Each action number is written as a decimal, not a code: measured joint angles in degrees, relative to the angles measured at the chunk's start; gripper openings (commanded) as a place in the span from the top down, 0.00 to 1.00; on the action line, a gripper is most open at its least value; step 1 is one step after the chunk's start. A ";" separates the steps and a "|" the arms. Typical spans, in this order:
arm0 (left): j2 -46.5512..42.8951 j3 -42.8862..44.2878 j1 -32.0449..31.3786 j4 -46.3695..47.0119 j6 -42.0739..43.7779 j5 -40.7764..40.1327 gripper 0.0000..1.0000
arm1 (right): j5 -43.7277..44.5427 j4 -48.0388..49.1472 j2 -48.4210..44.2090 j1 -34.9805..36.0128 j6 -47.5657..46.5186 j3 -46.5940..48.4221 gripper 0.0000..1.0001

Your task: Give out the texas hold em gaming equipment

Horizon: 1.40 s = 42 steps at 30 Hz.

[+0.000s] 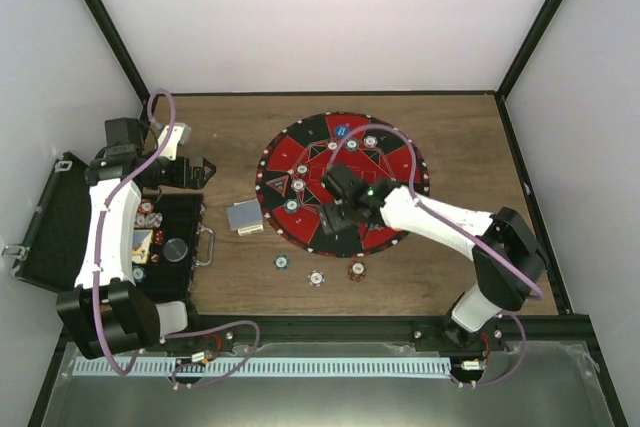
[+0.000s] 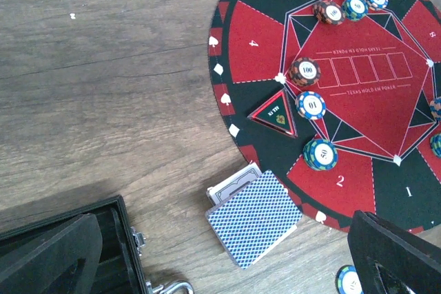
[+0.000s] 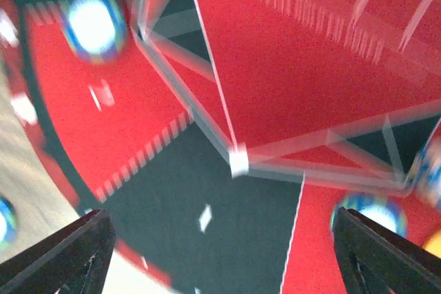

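Open black case [image 1: 190, 222], poker chips [image 1: 148, 214] inside

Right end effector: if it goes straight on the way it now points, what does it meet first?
Probably the round red-and-black poker mat, at a bare black wedge; the small round striped chips lie off to both sides.

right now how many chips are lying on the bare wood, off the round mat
3, in a row by the near edge of the mat: a left chip, a middle chip, a right chip. The right arm could hide more.
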 measured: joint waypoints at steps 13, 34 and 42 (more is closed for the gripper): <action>0.00 -0.04 0.00 0.15 -0.07 0.66 0.00 | -2.47 -0.35 -5.70 11.89 14.82 -21.55 0.08; 0.00 -0.02 0.00 0.13 -0.07 0.63 0.00 | -2.89 0.50 -5.70 13.66 18.16 -24.13 0.53; 0.00 -0.02 0.02 0.13 -0.09 0.66 0.00 | -1.84 -0.63 -6.23 13.66 18.21 -24.11 0.67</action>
